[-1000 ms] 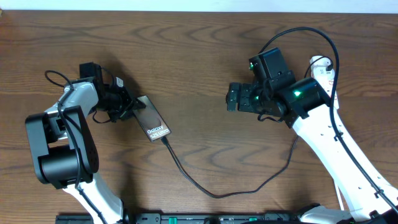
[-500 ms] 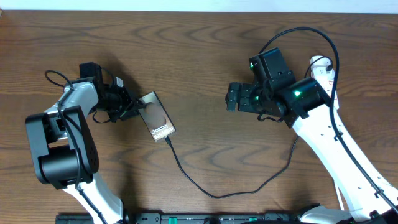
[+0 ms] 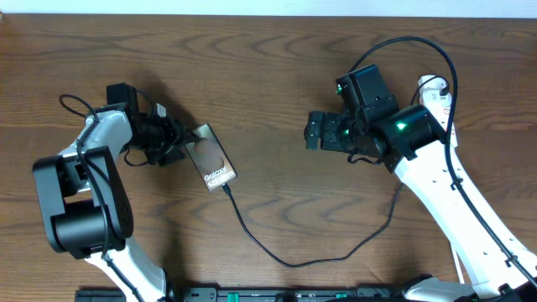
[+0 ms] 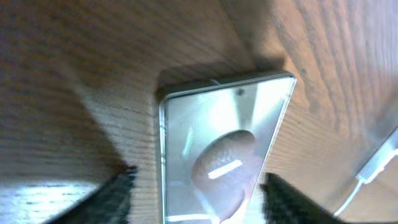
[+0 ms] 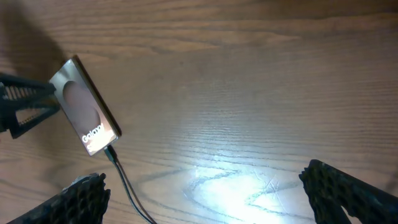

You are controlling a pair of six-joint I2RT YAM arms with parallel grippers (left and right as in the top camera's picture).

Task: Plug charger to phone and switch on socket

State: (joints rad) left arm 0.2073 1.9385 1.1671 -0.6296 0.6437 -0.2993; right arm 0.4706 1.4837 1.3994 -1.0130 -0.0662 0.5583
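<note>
The phone [image 3: 212, 158] lies flat on the wooden table, left of centre, with white Galaxy text and a brownish oval on its screen. It also shows in the left wrist view [image 4: 224, 149] and the right wrist view [image 5: 87, 115]. The charger cable [image 3: 289, 262] loops across the front of the table. Its plug tip [image 5: 111, 154] sits at the phone's lower end. My left gripper [image 3: 179, 143] is open, with both fingers at the left edge of the phone's far end. My right gripper [image 3: 314, 132] is open wide and empty over bare wood [image 5: 214, 199]. The socket [image 3: 431, 84] is mostly hidden behind the right arm.
The table edge runs along the top of the overhead view. A black rail [image 3: 277, 294] lies along the front edge. Thick black robot cables [image 3: 403, 42] arch over the right arm.
The phone has turned slightly and settled flat, its far end a little further right, so its oval shows. The left gripper's fingers stand apart from it. The right arm has not moved.
</note>
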